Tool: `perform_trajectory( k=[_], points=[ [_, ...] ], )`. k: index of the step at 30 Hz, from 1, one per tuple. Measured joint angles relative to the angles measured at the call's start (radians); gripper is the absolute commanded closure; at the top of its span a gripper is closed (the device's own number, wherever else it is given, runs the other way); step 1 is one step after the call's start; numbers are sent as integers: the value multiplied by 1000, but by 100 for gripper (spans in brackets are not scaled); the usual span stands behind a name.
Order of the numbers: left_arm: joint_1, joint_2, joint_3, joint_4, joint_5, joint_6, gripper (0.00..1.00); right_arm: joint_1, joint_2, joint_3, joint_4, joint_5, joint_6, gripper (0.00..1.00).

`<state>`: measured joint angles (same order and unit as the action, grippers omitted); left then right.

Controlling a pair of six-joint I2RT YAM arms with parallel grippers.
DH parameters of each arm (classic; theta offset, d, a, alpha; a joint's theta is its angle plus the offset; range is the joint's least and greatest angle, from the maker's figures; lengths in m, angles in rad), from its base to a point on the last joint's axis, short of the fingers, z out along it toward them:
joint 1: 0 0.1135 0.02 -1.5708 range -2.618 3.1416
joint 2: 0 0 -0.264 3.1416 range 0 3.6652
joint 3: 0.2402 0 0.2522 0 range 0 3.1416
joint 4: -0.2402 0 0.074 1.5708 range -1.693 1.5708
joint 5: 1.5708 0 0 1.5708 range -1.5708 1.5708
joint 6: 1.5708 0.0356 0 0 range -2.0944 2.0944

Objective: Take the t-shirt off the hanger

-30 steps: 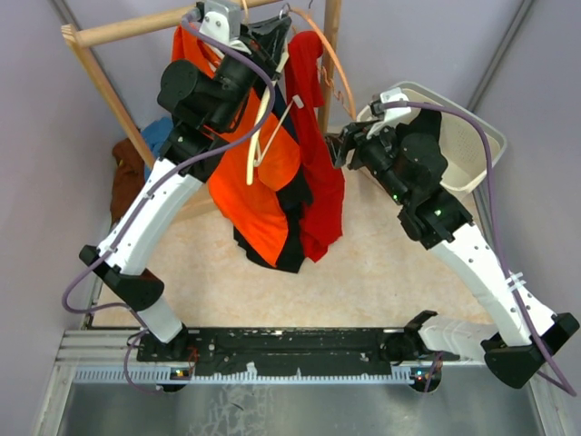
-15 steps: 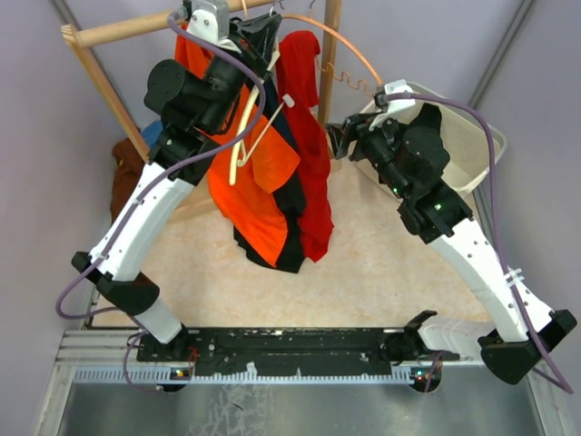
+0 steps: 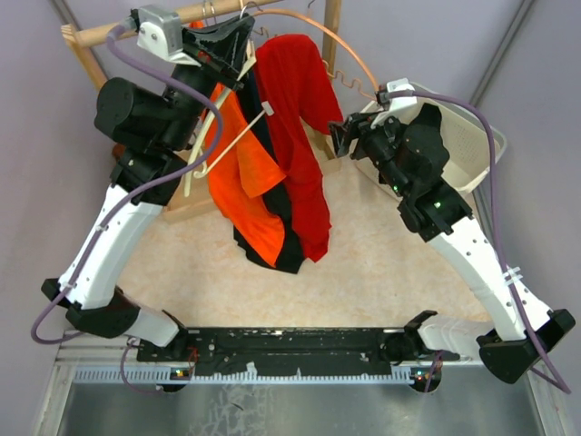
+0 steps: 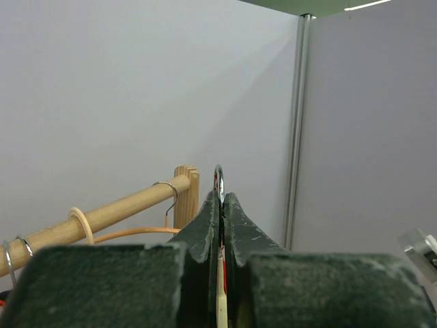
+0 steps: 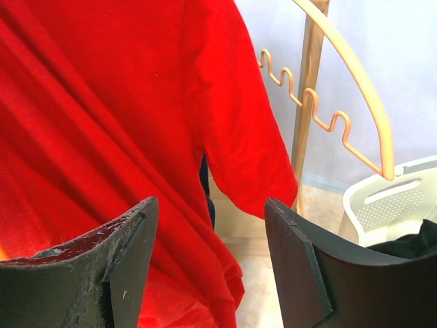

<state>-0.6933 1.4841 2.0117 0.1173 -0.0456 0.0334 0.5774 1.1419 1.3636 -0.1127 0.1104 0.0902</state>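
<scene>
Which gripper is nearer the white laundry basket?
Right. The right gripper sits just left of the white basket in the top view, open toward the red t-shirt. The left gripper is beyond the t-shirt, shut on a hanger hook at the wooden rail.

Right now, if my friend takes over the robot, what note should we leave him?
Left claw: shut on the cream plastic hanger at its metal hook, up by the round wooden rail.
Right claw: open, facing the red t-shirt, holding nothing.
Done: hanger gripped.
Left: the t-shirt still hangs; grab it and pull it free.
</scene>
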Motion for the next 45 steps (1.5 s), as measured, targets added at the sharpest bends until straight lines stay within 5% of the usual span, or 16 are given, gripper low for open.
perform_trajectory(
  k=[6,16,34,37,42,45],
  points=[
    [0,-34,-13,-35,78,-47,100,0,0,0,1,-42,10,36],
    [0,-87,-244,-27,148,-151,100,1,-12,0,33,-241,43,42],
    [-12,-82,-253,-4,198,-217,100,61,43,0,66,-285,61,50],
    [-12,-82,-253,-4,215,-224,100,62,69,16,70,-285,60,62],
    [-12,-85,-261,-5,226,-229,100,62,90,26,79,-280,66,100],
    [-12,-88,-262,-9,226,-227,100,62,89,26,86,-264,67,100]
  ],
)
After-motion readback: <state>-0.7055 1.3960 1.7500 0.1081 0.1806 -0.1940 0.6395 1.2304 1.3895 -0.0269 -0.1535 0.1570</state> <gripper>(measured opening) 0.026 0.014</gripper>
